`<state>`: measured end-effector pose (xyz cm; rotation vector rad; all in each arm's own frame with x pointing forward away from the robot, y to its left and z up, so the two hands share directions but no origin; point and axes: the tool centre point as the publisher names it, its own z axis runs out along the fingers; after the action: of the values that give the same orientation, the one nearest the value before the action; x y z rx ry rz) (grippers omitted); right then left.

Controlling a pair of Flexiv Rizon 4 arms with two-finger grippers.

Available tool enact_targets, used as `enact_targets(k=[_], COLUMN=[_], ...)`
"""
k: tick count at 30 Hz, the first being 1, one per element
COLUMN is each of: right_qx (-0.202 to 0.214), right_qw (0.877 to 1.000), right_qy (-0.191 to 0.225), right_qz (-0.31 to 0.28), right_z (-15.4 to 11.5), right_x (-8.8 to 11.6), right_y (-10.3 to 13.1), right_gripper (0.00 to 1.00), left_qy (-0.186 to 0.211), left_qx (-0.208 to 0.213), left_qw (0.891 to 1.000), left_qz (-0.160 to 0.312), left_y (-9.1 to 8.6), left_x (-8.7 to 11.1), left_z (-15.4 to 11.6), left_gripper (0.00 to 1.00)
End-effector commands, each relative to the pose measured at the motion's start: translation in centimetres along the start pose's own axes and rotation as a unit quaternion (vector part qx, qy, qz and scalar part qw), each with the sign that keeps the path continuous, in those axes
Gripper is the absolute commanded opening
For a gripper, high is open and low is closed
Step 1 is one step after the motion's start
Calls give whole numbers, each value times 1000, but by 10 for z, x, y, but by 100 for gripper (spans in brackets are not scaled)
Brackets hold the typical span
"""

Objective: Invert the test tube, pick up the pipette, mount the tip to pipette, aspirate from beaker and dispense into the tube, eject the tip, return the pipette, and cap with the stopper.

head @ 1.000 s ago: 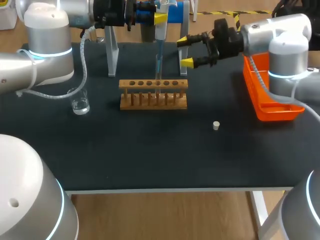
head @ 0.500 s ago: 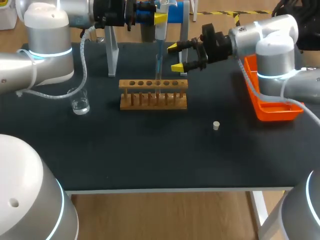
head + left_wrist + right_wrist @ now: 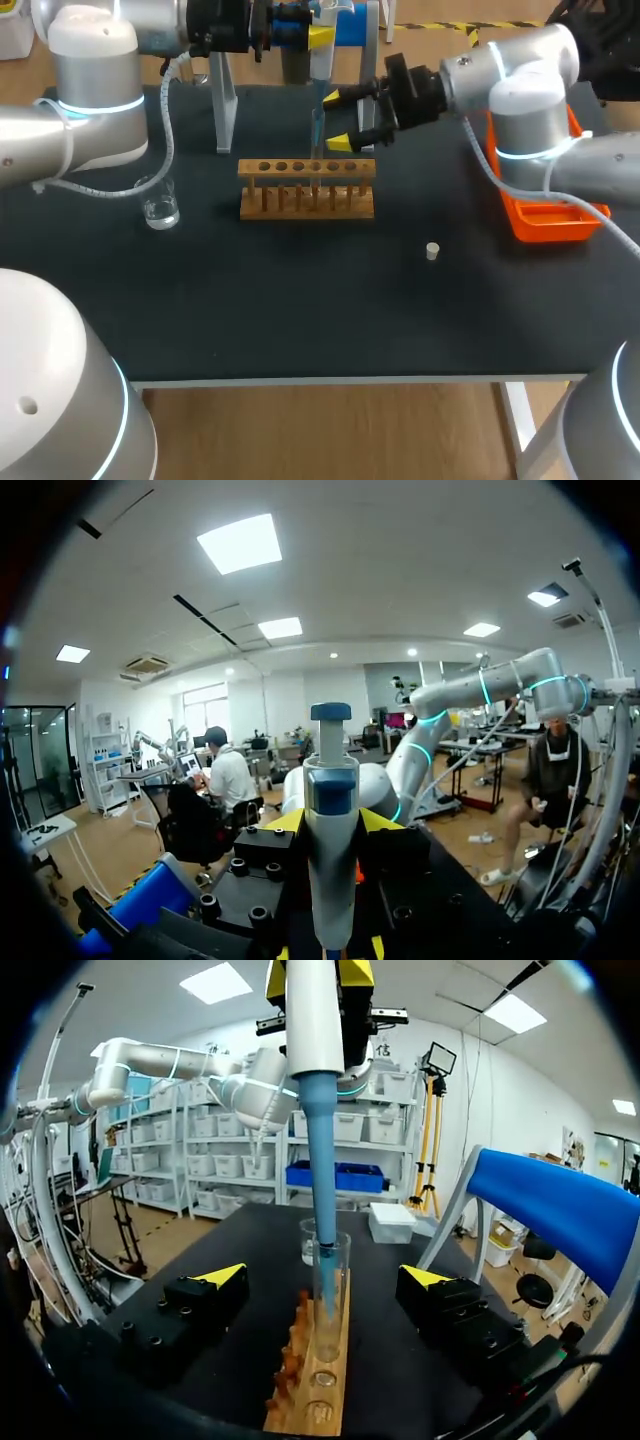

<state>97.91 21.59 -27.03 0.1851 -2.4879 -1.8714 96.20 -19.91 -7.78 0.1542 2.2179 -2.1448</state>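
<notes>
**Head view.** My left claw (image 3: 318, 38) is closed on the white body of the pipette (image 3: 322, 62) and holds it upright above the wooden rack (image 3: 307, 188). The pipette's blue tip (image 3: 317, 118) points down into the mouth of the test tube (image 3: 317, 150). The tube stands in the 4th of the rack's 6 holes, counted from the view's left.

My right claw (image 3: 338, 120) is wide open and holds nothing. One yellow fingertip sits behind the tube and the other in front of it, just to the tube's right. 1.0 s ago this claw hung well to the right of the rack. It has since travelled leftward in 2 steps and now reaches the tube. The left arm, pipette, rack, beaker (image 3: 160, 206) and stopper (image 3: 432, 251) have not shifted.

The beaker holds clear liquid and stands left of the rack. The stopper lies alone on the dark surface (image 3: 300, 300), nearer the front and right of the rack. An orange tray (image 3: 548, 222) lies at the right edge.

**Left wrist view.** The pipette (image 3: 331, 860) rises between the 2 yellow tips of the left claw (image 3: 332, 825), blue plunger uppermost.

**Right wrist view.** The test tube (image 3: 329, 1285) stands between the spread fingers of the right claw (image 3: 323, 1282), clear of both. The tip (image 3: 322, 1165) enters the tube from above. 2 empty rack (image 3: 300, 1380) holes lie nearer the claw.
</notes>
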Motion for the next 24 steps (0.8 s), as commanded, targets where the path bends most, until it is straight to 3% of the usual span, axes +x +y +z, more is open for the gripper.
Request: enact_targets(k=[1, 24], right_qx=[15, 95], right_qw=[1000, 994], right_qy=[-8, -50], right_qz=[-4, -14], right_z=[8, 32], right_x=[-1, 1], right_y=[0, -17], right_gripper=[100, 100], left_qy=[2, 2], left_qx=[-1, -1], left_qw=[1000, 1000], left_qz=[0, 0], left_y=[-1, -1], left_x=[-1, -1], left_z=[-1, -1], left_gripper=[0, 0])
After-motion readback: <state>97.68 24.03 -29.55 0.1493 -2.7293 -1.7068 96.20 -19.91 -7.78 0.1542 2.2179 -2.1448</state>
